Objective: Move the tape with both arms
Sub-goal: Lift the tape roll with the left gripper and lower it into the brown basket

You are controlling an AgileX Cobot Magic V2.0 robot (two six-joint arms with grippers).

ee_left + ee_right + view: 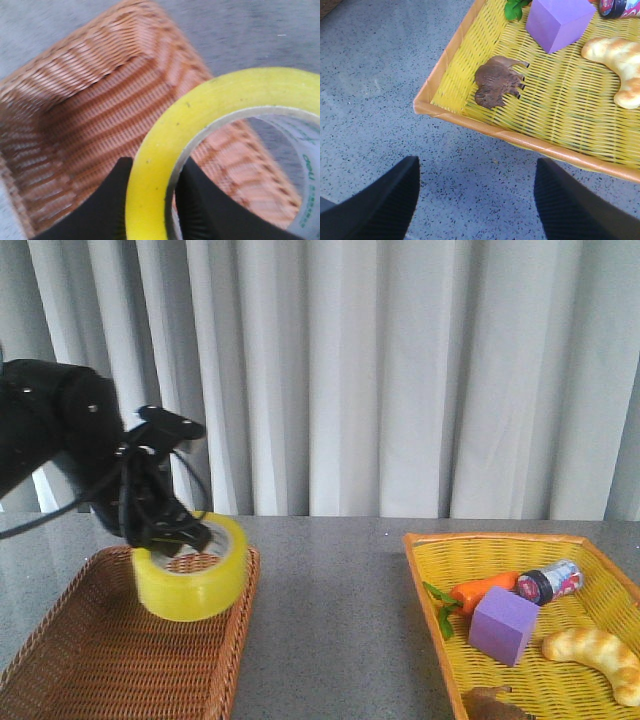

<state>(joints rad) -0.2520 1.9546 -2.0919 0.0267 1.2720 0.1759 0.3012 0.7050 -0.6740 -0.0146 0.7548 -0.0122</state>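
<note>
The left gripper is gripping the tape, its jaws clamped across the wall of the roll, one finger inside the core and one outside, and is holding it tilted above the brown basket, clear of the floor. The right gripper is hanging with its jaws spread wide and nothing between them, over the bare surface just beside the near corner of the yellow basket; it is not showing in the front view. The pinch is taking only a thin slice of a smooth, heavy ring, so the roll is liable to swivel or slide out under its own weight while it is being lowered into the brown basket, and it would be dropping back into the brown basket or rolling off across the surface. Counting: one tape, two baskets, and in the yellow one a single purple cube, carrot, can, croissant and brown animal figure.
</note>
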